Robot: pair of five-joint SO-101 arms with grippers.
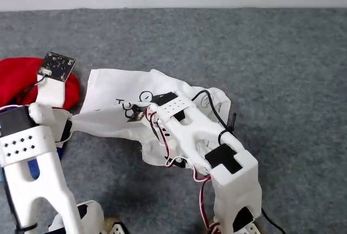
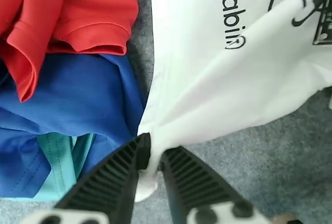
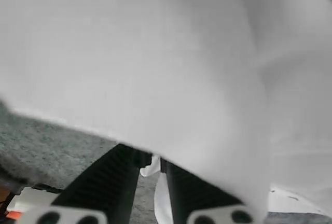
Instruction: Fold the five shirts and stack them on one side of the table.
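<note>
On the grey, felt-like tabletop (image 1: 282, 55) the task looked partly done. The white shirt (image 1: 114, 90), thin, limp and printed in black, lay crumpled and unfolded near the middle, pulled taut toward the left. A red shirt (image 1: 16, 77), a blue shirt (image 2: 78, 99) and a teal garment (image 2: 62, 156) sat heaped at the left edge in soft, rounded folds. The left tool (image 2: 150, 156) was clenched on the white shirt's edge beside that heap, and the right tool (image 3: 150, 169) gripped a fold nearer its middle.
</note>
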